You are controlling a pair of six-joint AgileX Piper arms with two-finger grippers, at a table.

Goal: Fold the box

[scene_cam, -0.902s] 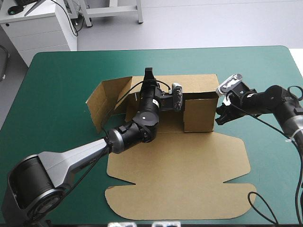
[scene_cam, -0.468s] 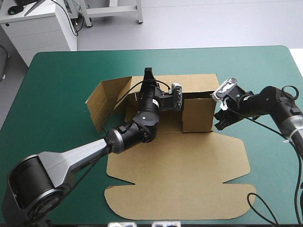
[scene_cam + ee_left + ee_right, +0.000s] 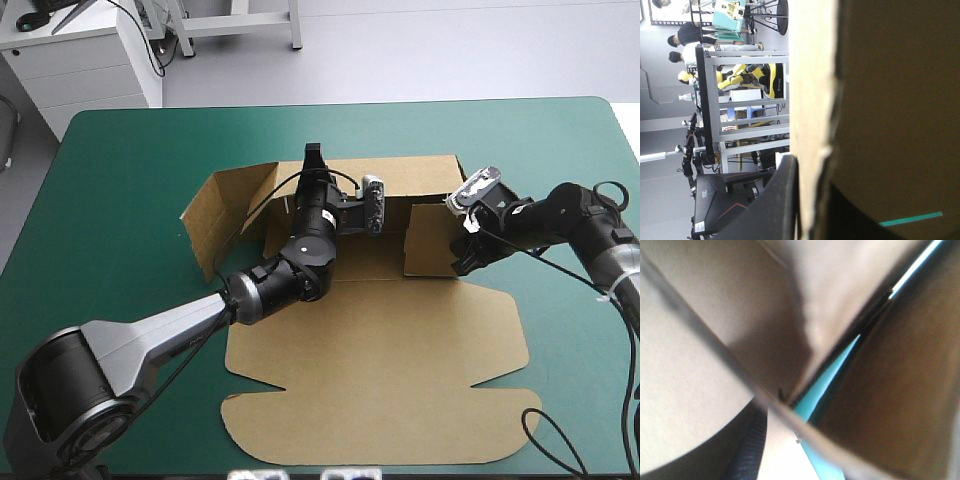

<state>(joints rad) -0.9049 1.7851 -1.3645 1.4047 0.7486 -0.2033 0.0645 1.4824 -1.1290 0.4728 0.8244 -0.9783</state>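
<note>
Box [image 3: 365, 262] sits mid-table on the teal-green cover [image 3: 130, 180], partly erected. The lid [image 3: 380, 370] lies flat toward the near edge and the back wall [image 3: 425, 175] stands upright along the far side. Left gripper [image 3: 314, 158] is at the top edge of the back wall, left of its middle. The left wrist view shows the board edge-on between the black fingers [image 3: 777, 200], so it's clamped on the box. Left side panel [image 3: 225, 215] stands but splays outward, not tucked. Right side flap [image 3: 430, 240] stands upright, angled in from the box's right end over the floor. Right gripper [image 3: 463, 260] is against that flap's outer face, up near its top edge. The right wrist view is filled with brown board at close range, with a sliver of teal-green cover showing through a gap between panels. From that I can't tell whether the right gripper is apart or together.
</note>
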